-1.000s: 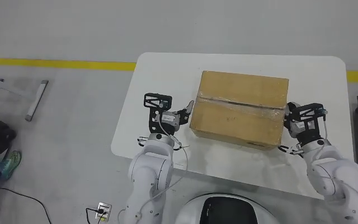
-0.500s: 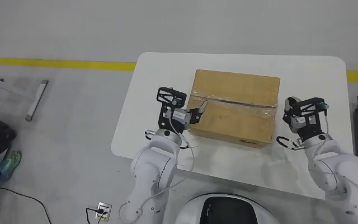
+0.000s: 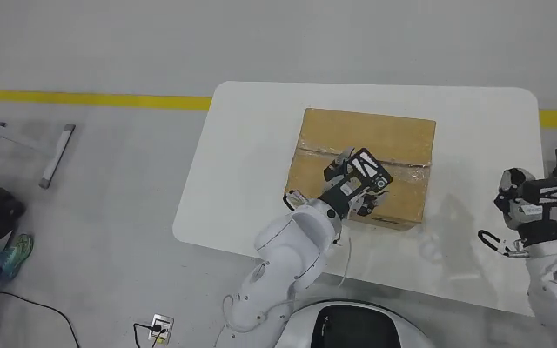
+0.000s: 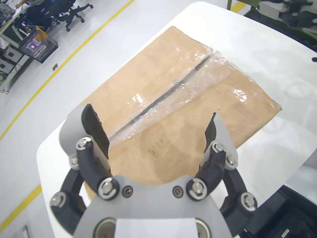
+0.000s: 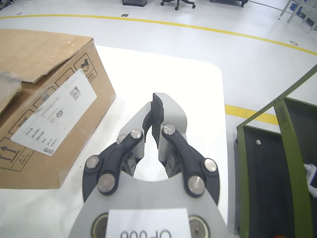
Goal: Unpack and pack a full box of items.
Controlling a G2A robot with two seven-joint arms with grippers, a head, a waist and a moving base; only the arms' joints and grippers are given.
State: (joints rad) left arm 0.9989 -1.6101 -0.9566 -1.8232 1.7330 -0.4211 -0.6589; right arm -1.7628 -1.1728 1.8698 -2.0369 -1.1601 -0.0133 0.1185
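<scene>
White table [image 3: 235,157] under it all. Left gripper [image 4: 151,115] has its two fingers spread wide, holding nothing. It hangs right over the brown box [image 4: 158,75], on the robot's side of the shiny tape [image 4: 173,87] down the middle. I think it is moving to get at that tape, though I can't tell if it touches. Right gripper [image 5: 155,107] is pinched together, empty, off past the box's end, likely keeping clear.
</scene>
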